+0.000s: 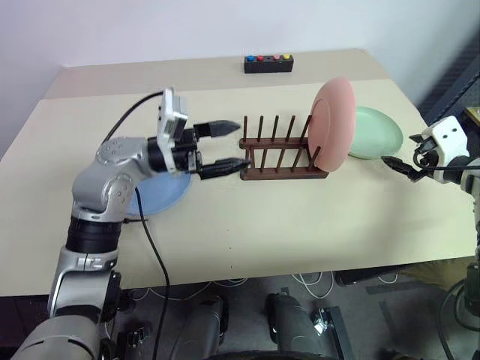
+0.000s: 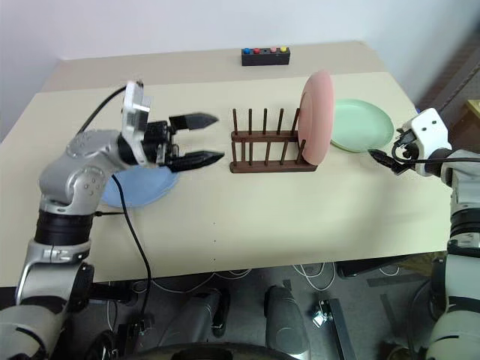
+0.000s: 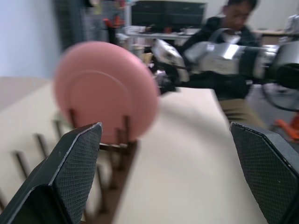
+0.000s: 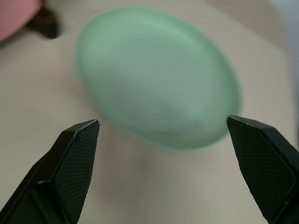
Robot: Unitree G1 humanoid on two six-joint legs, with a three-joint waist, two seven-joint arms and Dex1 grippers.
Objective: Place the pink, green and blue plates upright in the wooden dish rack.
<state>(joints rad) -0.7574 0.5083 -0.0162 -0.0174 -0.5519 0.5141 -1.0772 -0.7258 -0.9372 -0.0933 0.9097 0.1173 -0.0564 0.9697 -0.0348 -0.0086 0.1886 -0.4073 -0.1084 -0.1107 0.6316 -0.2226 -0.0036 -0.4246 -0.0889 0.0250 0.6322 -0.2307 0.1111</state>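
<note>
The wooden dish rack [image 1: 281,155] stands mid-table. The pink plate [image 1: 332,124] stands upright between the pegs at its right end. To the right of the rack, the green plate [image 1: 377,133] lies flat on the table. The blue plate [image 1: 160,193] lies flat at the left, partly hidden under my left arm. My left gripper [image 1: 241,145] is open and empty, level, pointing at the rack's left end and just short of it. My right gripper [image 1: 399,167] is open and empty, low over the table beside the green plate [image 4: 159,74], which lies just ahead of its fingers.
A small black box with coloured buttons [image 1: 268,63] sits at the table's far edge. A black cable [image 1: 154,247] hangs from my left arm over the front edge. In the left wrist view, a person [image 3: 233,28] sits beyond the table's right end.
</note>
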